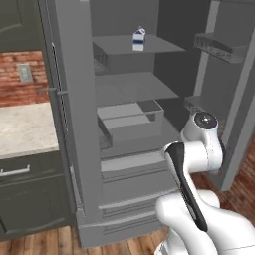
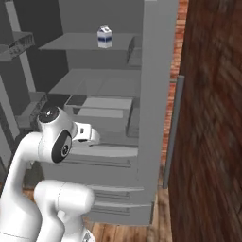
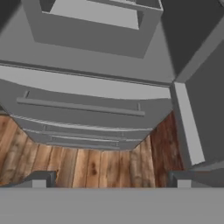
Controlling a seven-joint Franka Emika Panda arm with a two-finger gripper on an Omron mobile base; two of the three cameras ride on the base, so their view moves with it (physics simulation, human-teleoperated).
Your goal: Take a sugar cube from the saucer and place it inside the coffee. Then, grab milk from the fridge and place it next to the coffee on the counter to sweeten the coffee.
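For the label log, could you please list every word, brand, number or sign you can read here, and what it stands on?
No readable text anywhere.
Milk carton on the fridge's upper shelf: a blue band, any print too small and blurred to read.
Wall outlet plate on the brick: no marking legible.

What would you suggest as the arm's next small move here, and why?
Probably raise the hand toward the upper shelf. The fridge stands open and the milk sits upright on that shelf, while the open, empty gripper points down at the lower drawers and the floor, well below the carton.
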